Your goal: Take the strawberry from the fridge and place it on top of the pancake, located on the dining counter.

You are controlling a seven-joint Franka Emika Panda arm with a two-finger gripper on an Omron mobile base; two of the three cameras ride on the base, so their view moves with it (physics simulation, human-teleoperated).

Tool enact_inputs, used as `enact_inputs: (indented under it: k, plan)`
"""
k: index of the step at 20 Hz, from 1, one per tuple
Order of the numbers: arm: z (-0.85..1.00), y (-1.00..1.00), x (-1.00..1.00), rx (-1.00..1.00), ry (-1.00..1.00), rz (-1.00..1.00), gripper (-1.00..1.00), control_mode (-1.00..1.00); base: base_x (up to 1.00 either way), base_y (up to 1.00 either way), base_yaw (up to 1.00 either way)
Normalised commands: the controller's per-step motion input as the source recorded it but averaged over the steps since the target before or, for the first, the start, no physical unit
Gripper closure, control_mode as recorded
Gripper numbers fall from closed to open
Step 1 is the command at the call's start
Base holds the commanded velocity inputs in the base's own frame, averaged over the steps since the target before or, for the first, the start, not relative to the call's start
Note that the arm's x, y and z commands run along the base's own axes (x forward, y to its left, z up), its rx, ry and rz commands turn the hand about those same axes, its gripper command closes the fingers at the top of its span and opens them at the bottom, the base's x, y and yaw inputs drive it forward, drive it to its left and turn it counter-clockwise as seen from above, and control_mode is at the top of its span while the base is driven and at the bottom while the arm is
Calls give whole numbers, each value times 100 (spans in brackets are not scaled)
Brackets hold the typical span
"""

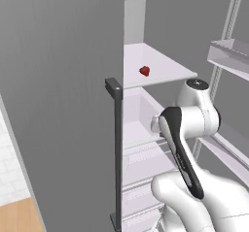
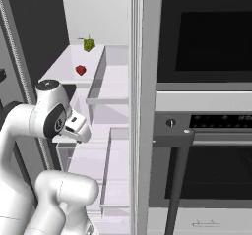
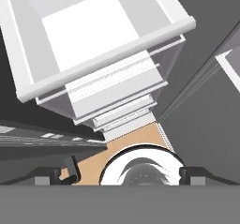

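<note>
The fridge (image 1: pixel 63 105) has its left grey door shut and its right side open, showing white shelves. A tiny red strawberry (image 1: pixel 144 71) lies on an upper white shelf (image 1: pixel 170 73), and it appears again as the strawberry (image 2: pixel 80 70) from the other side. My arm is folded in front of the open fridge, below the strawberry's shelf. My gripper (image 3: pixel 127 174) points down over a white drawer (image 3: pixel 93 31), open, with nothing between its fingertips (image 3: pixel 70 169). The pancake and the dining counter are out of view.
A long dark handle (image 1: pixel 116 153) runs down the shut door. The open right door's racks (image 1: pixel 228 51) stand to the arm's right. A small green item (image 2: pixel 88 44) sits on the strawberry's shelf. A built-in oven (image 2: pixel 206 106) stands right of the fridge.
</note>
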Motion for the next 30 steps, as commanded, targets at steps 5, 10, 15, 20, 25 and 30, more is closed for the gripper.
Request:
enact_inputs:
  k: [5,10,15,20,25,30]
  plan:
    - [40,0,15,0,-37,27,-100,-100,0,0,0]
    - [70,32,6,-3,-33,17,-100,-100,0,0,0]
    - [83,30,46,-3,-4,8,-100,-100,0,0,0]
    - [55,6,34,-18,0,1,-100,-100,0,0,0]
    - [33,-7,65,-13,1,0,-100,-100,0,0,0]
    - [0,-32,37,1,0,0,-100,-100,0,0,0]
